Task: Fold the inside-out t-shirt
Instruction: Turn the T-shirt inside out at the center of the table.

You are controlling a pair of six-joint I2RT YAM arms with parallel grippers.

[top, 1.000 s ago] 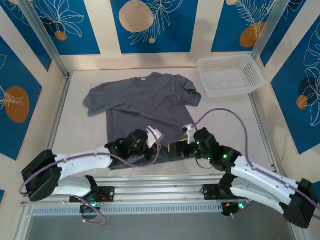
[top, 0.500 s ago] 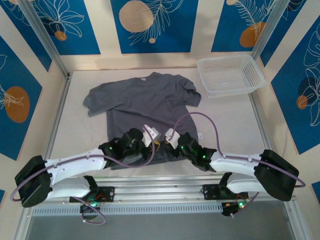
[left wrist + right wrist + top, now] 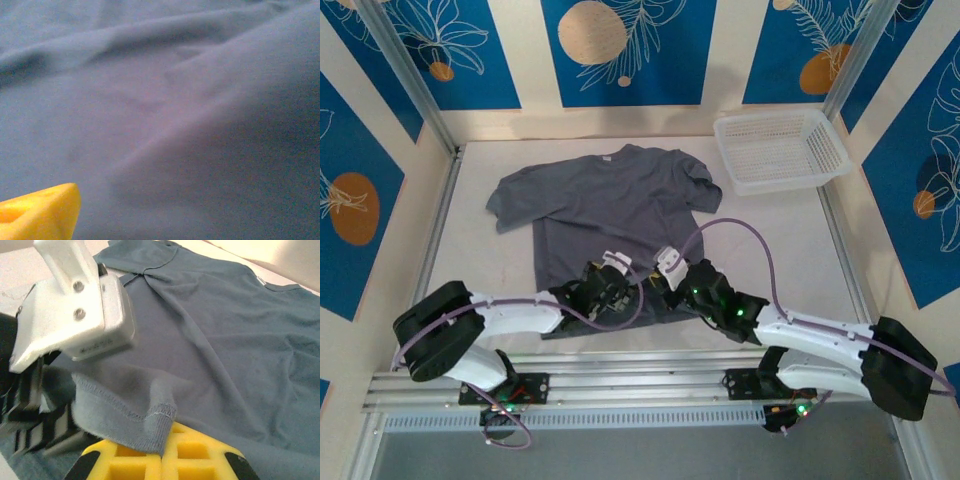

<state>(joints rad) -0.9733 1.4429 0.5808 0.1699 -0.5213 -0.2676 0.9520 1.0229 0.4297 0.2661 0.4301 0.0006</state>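
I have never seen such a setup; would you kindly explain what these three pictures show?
Two robot arms sit at a white table. One picture looks down from above; the other two come from cameras on each wrist. A dark grey short-sleeved cloth t-shirt lies spread out, a white plastic mesh basket at the far right corner. The right hand is shut on the shirt's hem. The left hand is beside it, over the shirt; its grip is unclear.

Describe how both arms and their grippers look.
Both arms have white link shells with black joint housings: left arm, right arm. Green lights glow near the wrists. A purple cable loops along each. The right gripper has yellow, ribbed finger pads; the left gripper's pad is yellow too.
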